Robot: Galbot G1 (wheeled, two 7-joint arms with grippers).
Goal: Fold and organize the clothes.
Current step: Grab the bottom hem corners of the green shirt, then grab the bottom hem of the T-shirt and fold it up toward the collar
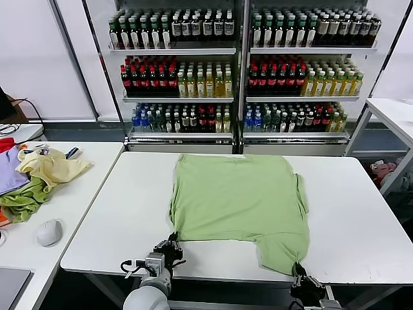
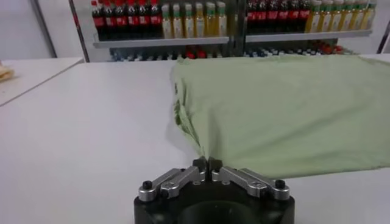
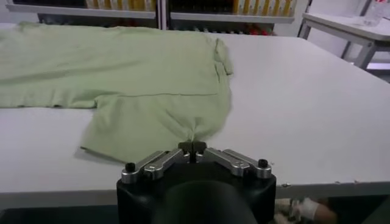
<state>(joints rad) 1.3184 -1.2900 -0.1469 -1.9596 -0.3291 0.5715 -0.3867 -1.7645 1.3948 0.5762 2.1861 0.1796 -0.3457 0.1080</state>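
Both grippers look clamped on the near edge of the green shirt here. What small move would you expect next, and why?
Probably a joint lift and carry away from the robot. The left gripper is shut on the light green shirt at its near left corner, the right gripper on its near right corner, and the shirt lies flat on the white table, unfolded.

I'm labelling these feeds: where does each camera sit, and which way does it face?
Head view: high on the robot, looking down at the light green polo shirt on the white table; both grippers show.
Left wrist view: behind the left gripper, shut on the shirt's near edge.
Right wrist view: behind the right gripper, shut on a corner.
All share the shirt.
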